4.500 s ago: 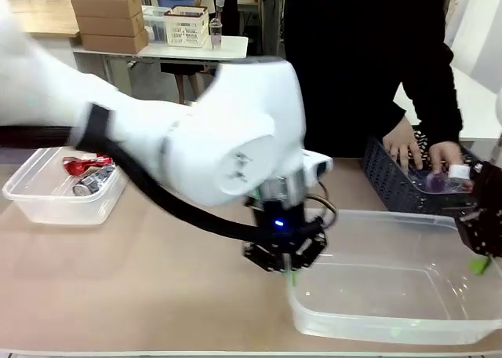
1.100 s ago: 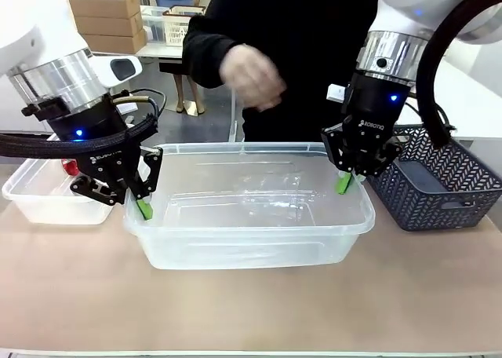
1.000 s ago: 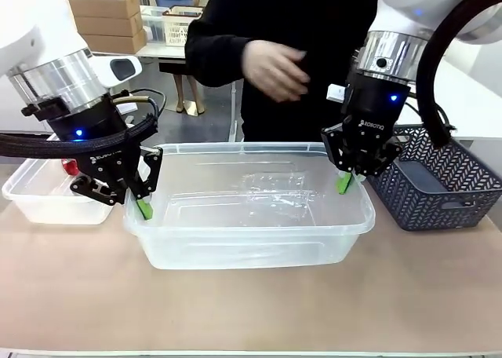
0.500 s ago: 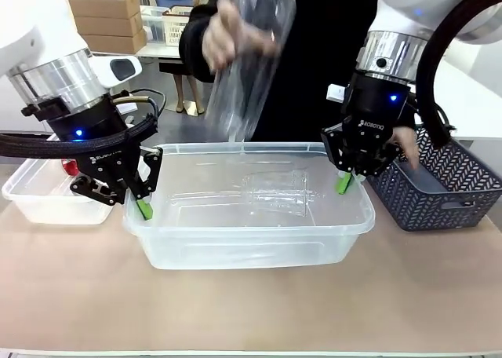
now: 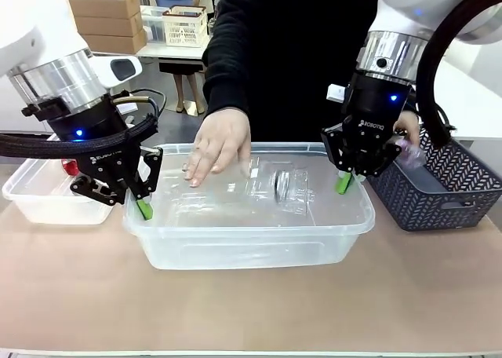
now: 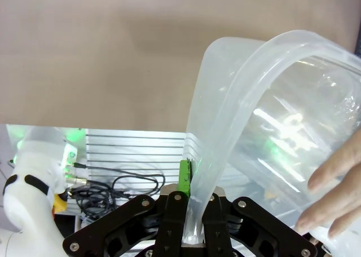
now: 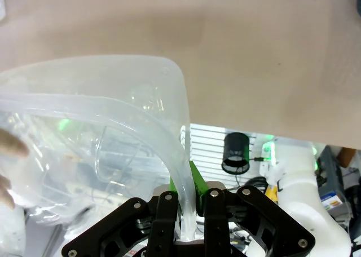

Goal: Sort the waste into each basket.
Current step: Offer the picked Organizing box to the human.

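My left gripper (image 5: 143,208) is shut on the left rim of a large clear tub (image 5: 251,232), and my right gripper (image 5: 343,183) is shut on its right rim. Clear plastic bottles (image 5: 276,187) lie inside the tub under a person's hand (image 5: 218,144). A small clear basket (image 5: 43,201) at the far left holds a red can (image 5: 70,167). In the left wrist view the left gripper (image 6: 189,215) pinches the tub's rim (image 6: 225,99). The right wrist view shows the right gripper (image 7: 186,212) clamped on the rim (image 7: 141,122) as well.
A dark woven crate (image 5: 439,189) stands at the right, just beyond the right gripper, with the person's other hand (image 5: 408,132) over it. Bare tan table (image 5: 251,311) lies in front of the tub.
The person's hand has come down from above, bringing a clear bottle into the large tub. Both grippers keep their hold on the rim without moving.
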Tool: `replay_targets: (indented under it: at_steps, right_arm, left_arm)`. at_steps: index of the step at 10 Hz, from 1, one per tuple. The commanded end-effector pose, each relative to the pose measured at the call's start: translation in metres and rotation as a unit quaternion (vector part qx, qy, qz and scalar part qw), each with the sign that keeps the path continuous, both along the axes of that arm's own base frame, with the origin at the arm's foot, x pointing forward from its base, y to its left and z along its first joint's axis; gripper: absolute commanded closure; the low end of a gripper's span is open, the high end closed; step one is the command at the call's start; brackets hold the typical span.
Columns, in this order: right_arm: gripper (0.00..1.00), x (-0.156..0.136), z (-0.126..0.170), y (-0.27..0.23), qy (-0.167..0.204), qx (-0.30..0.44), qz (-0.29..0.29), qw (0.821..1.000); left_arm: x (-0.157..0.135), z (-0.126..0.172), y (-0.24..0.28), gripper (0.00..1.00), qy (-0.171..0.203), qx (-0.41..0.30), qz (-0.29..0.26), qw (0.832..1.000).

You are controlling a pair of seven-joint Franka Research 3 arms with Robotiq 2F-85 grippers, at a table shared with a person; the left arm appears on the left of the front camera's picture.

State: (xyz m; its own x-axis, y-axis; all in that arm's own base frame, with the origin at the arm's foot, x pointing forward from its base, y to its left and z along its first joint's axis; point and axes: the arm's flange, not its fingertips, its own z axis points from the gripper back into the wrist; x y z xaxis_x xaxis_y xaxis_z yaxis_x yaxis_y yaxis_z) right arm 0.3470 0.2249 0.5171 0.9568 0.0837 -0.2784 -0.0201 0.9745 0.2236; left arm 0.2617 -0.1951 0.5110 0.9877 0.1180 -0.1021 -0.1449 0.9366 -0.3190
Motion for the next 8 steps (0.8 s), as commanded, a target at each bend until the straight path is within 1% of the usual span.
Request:
replay_targets:
  at_steps: [1, 8]
  right_arm:
    - [1.00, 0.0002, 0.0019, -0.0064, 0.006, -0.005, -0.002, 1.000]
    - [1.00, 0.0002, 0.0019, -0.0064, 0.006, -0.005, -0.002, 1.000]
  left_arm:
    - [0.0018, 0.0041, 0.0079, 1.00, -0.004, -0.004, 0.023, 1.000]
    - [0.0018, 0.0041, 0.0079, 1.00, -0.004, -0.004, 0.023, 1.000]
